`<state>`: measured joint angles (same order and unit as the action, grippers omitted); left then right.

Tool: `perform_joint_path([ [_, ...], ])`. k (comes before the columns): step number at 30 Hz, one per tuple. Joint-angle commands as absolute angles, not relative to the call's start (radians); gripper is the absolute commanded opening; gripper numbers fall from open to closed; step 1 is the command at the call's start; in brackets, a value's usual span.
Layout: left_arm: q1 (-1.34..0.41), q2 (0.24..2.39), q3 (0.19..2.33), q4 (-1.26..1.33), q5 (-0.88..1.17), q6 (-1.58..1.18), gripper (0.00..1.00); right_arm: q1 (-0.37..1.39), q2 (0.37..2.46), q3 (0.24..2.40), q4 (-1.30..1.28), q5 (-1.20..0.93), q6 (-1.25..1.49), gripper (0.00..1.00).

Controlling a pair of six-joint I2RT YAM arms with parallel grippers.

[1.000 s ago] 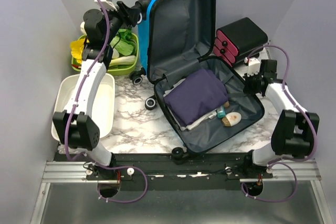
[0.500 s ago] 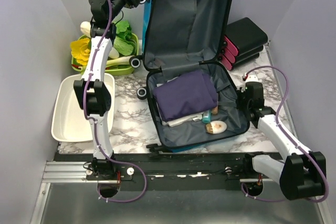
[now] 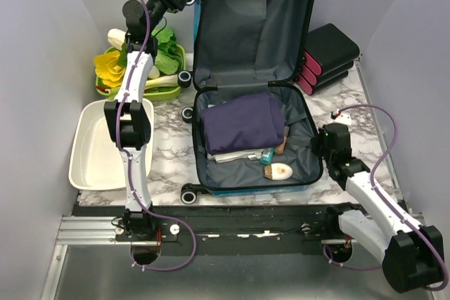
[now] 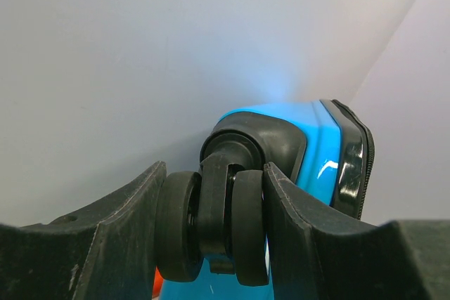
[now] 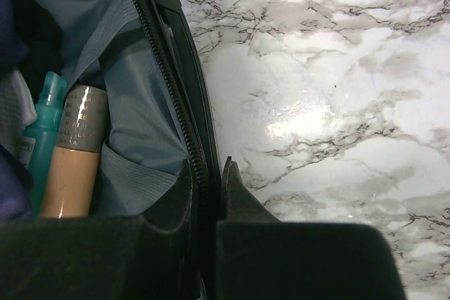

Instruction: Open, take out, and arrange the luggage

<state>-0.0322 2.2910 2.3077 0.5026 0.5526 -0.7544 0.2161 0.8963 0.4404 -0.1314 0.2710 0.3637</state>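
From above, the luggage (image 3: 253,103) has swung square to the counter (image 3: 169,165) since a second ago: lid now upright against the back wall, lower shell flat, purple clothes (image 3: 242,121) exposed. We judge opening done, unpacking next. On the left wrist, our left pincer (image 4: 214,173) clamps a lid wheel (image 4: 211,226). On the right wrist, our right pincer (image 5: 209,166) pinches the zipper rim (image 5: 184,114); the tube (image 5: 74,152) beside it carries lettering too small for us to read.
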Motion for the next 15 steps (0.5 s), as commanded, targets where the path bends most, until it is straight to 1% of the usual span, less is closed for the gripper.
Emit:
perform_joint_path([
  [1,-0.028,2.349,2.27,0.511,0.549,-0.797,0.06,0.206,0.894,0.445,0.035,0.336,0.618,0.01],
  [3,-0.009,2.335,2.191,0.578,0.532,-0.853,0.13,0.206,0.896,0.459,0.009,0.324,0.585,0.01],
  [4,-0.009,2.318,2.163,0.595,0.528,-0.864,0.18,0.204,0.884,0.469,0.003,0.328,0.58,0.01],
  [5,-0.009,2.309,2.139,0.624,0.526,-0.868,0.26,0.204,0.876,0.471,0.003,0.333,0.574,0.01],
  [6,0.02,2.3,2.105,0.627,0.522,-0.868,0.4,0.204,0.87,0.471,-0.029,0.334,0.572,0.01],
  [7,0.023,2.286,2.094,0.623,0.523,-0.865,0.41,0.204,0.861,0.472,-0.031,0.331,0.574,0.01],
  [8,0.025,2.283,2.091,0.612,0.535,-0.864,0.46,0.204,0.847,0.469,-0.031,0.327,0.574,0.01],
  [9,0.029,2.278,2.092,0.606,0.548,-0.859,0.6,0.204,0.842,0.471,-0.034,0.318,0.572,0.01],
  [10,0.029,2.264,2.092,0.597,0.563,-0.859,0.65,0.204,0.838,0.472,-0.04,0.308,0.575,0.01],
  [11,0.031,2.252,2.089,0.58,0.569,-0.853,0.66,0.204,0.835,0.476,-0.041,0.286,0.577,0.01],
  [12,0.032,2.24,2.076,0.572,0.572,-0.844,0.73,0.204,0.83,0.477,-0.052,0.281,0.578,0.01],
  [13,0.031,2.209,2.066,0.563,0.563,-0.833,0.76,0.203,0.828,0.476,-0.057,0.273,0.59,0.01],
  [14,0.032,2.191,2.054,0.527,0.549,-0.815,0.84,0.204,0.825,0.476,-0.06,0.261,0.589,0.01],
  [15,0.032,2.171,2.028,0.511,0.534,-0.799,0.99,0.203,0.821,0.477,-0.066,0.255,0.588,0.01],
])
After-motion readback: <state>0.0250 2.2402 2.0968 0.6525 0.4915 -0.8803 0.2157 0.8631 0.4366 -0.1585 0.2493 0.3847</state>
